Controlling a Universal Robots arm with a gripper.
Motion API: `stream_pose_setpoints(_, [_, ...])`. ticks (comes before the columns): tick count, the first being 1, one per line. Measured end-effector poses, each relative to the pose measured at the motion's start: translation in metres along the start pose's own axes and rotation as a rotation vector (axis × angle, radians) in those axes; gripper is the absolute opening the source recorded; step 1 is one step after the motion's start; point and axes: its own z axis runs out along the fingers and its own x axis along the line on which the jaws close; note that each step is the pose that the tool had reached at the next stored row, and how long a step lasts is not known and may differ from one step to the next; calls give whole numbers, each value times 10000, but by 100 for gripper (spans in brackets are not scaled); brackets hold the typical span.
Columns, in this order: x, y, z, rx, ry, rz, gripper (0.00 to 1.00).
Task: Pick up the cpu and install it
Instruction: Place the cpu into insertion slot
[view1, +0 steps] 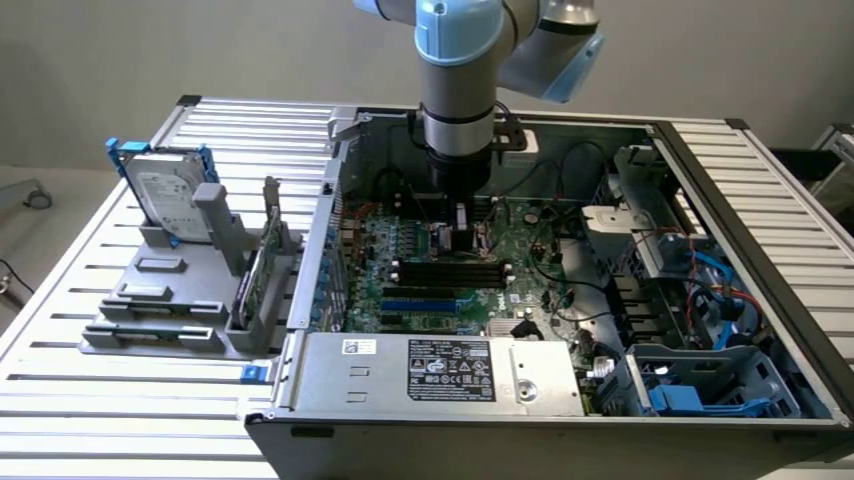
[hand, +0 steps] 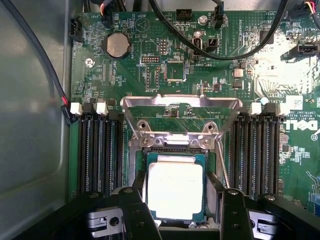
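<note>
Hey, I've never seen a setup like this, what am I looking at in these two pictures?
This is a robot arm reaching down into an open computer case that sits on a slatted metal table. One picture is from a camera standing off the arm; the other from a camera on its wrist, looking at the motherboard. Beside the case, a grey rack holds a hard drive. The jaws are closed on the cpu, the silver square lying in its socket.

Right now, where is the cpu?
In the wrist view the cpu lies in the socket on the motherboard, between the two banks of memory slots; the gripper is closed on it.
</note>
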Motion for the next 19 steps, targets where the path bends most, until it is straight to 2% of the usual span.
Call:
stream_pose_setpoints(12, [-2,-4,21,7,-10,-11,55])
stream_pose_setpoints(14, [10,-1,39,-18,44,-5,59])
stream_pose_setpoints(16, [13,0,35,-12,18,-8,59])
stream_pose_setpoints(17, [15,-1,32,-6,8,-9,67])
stream_pose_setpoints(19, [23,-1,32,-7,5,-9,67])
